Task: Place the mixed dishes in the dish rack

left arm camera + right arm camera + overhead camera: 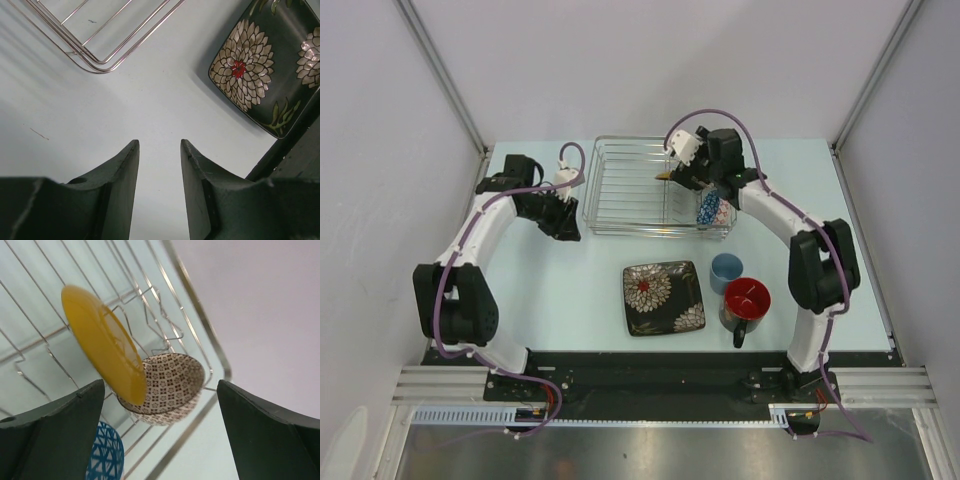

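**Right arm.** The right gripper is hanging over the right end of the dish rack, its two fingers spread wide and gripping nothing. Just beneath them a yellow round plate is leaning at a tilt among the wire ridges. Its lower edge is overlapping the rim of the pinkish-beige patterned bowl, which is sitting in the rack's corner with its patterned inside facing the wrist camera. Whether plate and bowl are touching cannot be told. The blue patterned bowl is sitting at the rack's near right corner. In the wrist view it is cut off by a finger and the frame's bottom edge.

**Overhead view.** The right arm is partly hiding the pinkish-beige bowl, and only a sliver of the yellow plate is showing.

**Left arm.** The left gripper is hovering over the bare table, just outside the rack's near left corner. Its fingers are standing partly apart with nothing between them. Its wrist camera is catching only one corner of the rack and part of the dark square plate, whose flower pattern is cropped by the frame.

**Count.** Six dishes are showing, one of each:
- **In the rack:** three, namely the yellow plate and the two bowls, all crowding its right end under the right gripper.
- **On the table:** three, in front of the rack and well apart from both grippers. These are the square plate, the light-blue cup just to its right, and the dark mug with red inside. The mug is sitting against or just beside the cup, its handle pointing toward the near edge.
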`<action>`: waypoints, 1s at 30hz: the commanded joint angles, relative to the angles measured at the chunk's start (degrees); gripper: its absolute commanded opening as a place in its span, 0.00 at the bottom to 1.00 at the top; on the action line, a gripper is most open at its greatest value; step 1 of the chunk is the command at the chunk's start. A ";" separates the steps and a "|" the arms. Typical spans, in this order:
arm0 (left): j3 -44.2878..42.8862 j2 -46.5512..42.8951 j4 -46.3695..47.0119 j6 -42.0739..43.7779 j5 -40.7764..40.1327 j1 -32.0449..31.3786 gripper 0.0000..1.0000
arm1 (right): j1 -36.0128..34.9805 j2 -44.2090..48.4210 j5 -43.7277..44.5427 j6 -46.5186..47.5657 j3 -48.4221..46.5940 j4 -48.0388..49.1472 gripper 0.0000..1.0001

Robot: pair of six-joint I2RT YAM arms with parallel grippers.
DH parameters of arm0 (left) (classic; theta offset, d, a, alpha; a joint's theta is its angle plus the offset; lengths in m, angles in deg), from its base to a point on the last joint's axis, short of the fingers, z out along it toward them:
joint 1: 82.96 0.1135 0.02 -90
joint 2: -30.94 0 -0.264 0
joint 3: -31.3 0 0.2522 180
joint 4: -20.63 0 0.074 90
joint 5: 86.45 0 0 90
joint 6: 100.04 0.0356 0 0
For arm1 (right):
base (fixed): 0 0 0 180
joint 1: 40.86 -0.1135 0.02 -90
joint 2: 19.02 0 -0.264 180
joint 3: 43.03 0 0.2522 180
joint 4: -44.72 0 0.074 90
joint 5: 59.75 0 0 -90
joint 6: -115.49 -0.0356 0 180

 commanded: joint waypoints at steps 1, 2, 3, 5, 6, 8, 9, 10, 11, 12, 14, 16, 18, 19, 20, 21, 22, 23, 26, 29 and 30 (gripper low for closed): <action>-0.55 -3.33 1.45 0.72 2.22 0.37 0.44 | -2.00 9.70 0.95 -4.48 -0.50 -3.86 1.00; -0.55 -3.68 1.36 0.81 2.22 0.37 0.44 | -2.43 10.75 0.78 -4.74 -0.50 -6.57 1.00; -0.46 -3.94 1.27 0.89 2.14 0.28 0.44 | -3.40 12.77 0.78 -6.14 -0.58 -7.99 1.00; -0.46 -4.38 1.01 1.77 1.96 -0.16 0.45 | -4.72 14.80 1.56 -9.04 -0.76 -11.69 1.00; -0.37 -4.73 0.48 2.12 1.53 -0.42 0.45 | -6.55 16.98 3.48 -14.71 -0.76 -12.74 0.99; 0.06 -5.43 -0.13 3.70 0.47 -1.73 0.45 | -8.32 19.19 4.38 -23.41 -0.93 -15.64 1.00; 0.41 -5.61 -0.57 4.32 -0.06 -2.52 0.45 | -9.37 21.38 5.08 -28.25 -0.76 -16.96 1.00; 0.85 -5.96 -0.84 5.37 -0.76 -3.49 0.45 | -8.95 22.62 1.69 -39.61 -0.59 -19.67 1.00; 1.90 -6.58 -1.01 5.90 -2.50 -5.85 0.45 | -7.81 23.33 -3.56 -44.42 0.55 -21.09 1.00; 2.43 -6.84 -1.28 6.43 -3.57 -7.26 0.45 | -6.93 23.85 -14.41 -48.13 1.78 -21.19 1.00; 4.27 -8.24 -0.67 7.40 -5.41 -11.12 0.45 | -7.70 23.42 -15.84 -56.33 3.53 -26.00 1.00; 5.77 -9.13 0.03 7.66 -5.95 -12.98 0.45 | -11.47 24.82 -13.56 -58.26 7.04 -28.13 1.00; 8.06 -9.74 1.53 7.66 -7.08 -14.92 0.44 | -14.03 26.58 -8.11 -60.28 13.09 -27.43 1.00; 8.67 -9.83 1.88 7.40 -7.18 -15.36 0.44 | -15.17 26.93 -6.88 -62.29 14.43 -27.52 1.00; 9.64 -9.83 1.97 7.22 -7.18 -15.71 0.44 | -15.79 27.02 -5.22 -63.27 15.66 -27.78 1.00; 10.08 -10.18 2.06 7.05 -7.18 -15.89 0.44 | -16.32 27.11 -4.42 -63.98 18.29 -27.87 1.00; 10.70 -10.53 2.23 6.96 -7.35 -16.15 0.44 | -17.11 27.98 -3.62 -64.42 19.53 -27.52 1.00; 11.75 -10.89 2.85 6.96 -7.53 -16.24 0.44 | -19.20 28.43 -1.18 -64.68 20.94 -27.43 1.00; 12.63 -12.29 3.20 6.87 -8.23 -16.51 0.44 | -21.33 30.18 0.51 -65.74 24.98 -27.43 0.97; 12.37 -13.08 2.50 6.96 -8.76 -16.42 0.44 | -22.30 31.59 1.12 -67.06 28.68 -27.08 0.98; 12.46 -13.35 2.59 7.13 -8.85 -16.51 0.44 | -23.26 31.77 1.83 -67.67 29.64 -26.99 0.99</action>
